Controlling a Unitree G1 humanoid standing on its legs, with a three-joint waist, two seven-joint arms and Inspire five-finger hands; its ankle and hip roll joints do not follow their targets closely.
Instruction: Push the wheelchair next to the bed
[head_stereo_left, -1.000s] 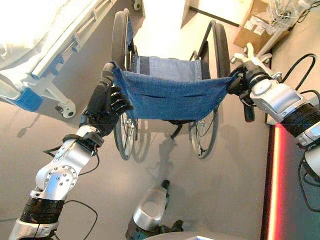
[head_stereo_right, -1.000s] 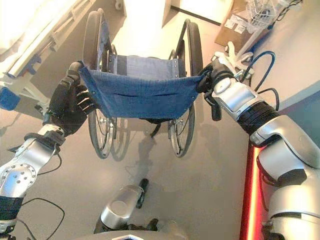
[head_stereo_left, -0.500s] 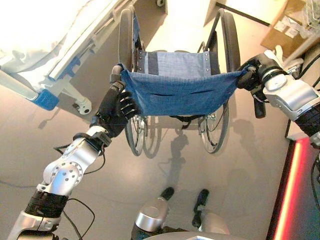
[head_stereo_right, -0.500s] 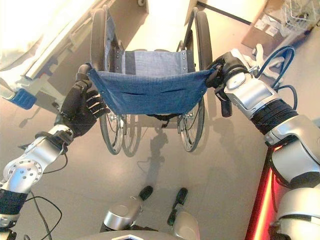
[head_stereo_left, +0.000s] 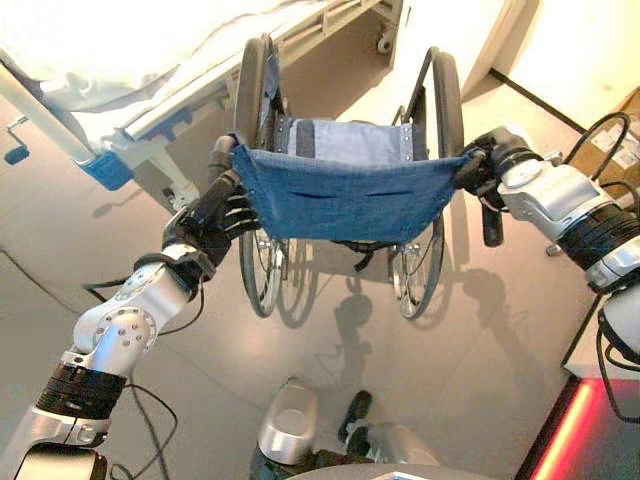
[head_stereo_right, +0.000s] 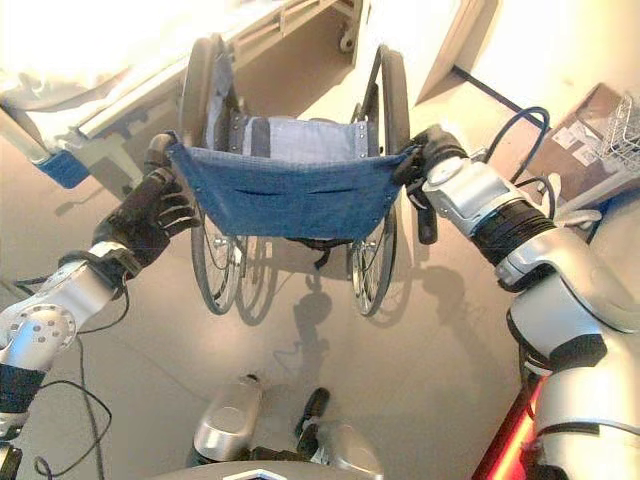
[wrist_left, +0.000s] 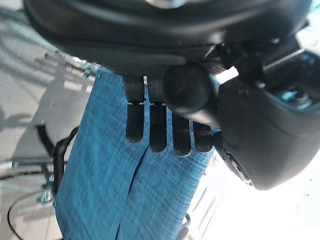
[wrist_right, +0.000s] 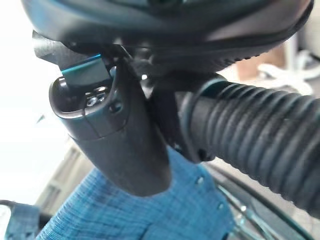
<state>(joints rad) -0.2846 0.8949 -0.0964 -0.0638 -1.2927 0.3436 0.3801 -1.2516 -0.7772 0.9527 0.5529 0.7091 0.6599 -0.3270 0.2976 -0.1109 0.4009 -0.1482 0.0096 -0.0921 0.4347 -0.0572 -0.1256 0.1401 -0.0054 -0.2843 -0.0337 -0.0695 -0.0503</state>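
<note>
Since the earlier frames the view has swung, and the bed (head_stereo_left: 150, 75) now runs across the upper left of the frame close ahead of the wheelchair (head_stereo_left: 345, 190), its end frame near the chair's left wheel; so the pair looks to have turned toward the bedside. The chair sits upper centre, its blue backrest cloth stretched between the two push handles; both hands sit at those handles because that is where a push steers the chair. The left hand (head_stereo_left: 215, 210) is at the left handle (head_stereo_left: 222, 158), and its wrist view shows the fingers (wrist_left: 157, 132) curled over the grip with the blue cloth behind them; the right hand (head_stereo_left: 478, 170) is wrapped on the right handle, whose ribbed grip (wrist_right: 260, 132) runs beside its thumb in the wrist view. A cardboard box (head_stereo_right: 585, 130) stands at the right edge. The chair's seat shows beyond the backrest, its footrests are out of sight; the bed is cut off at the top and left edges, so how far along its side the chair has come is hard to judge.
</note>
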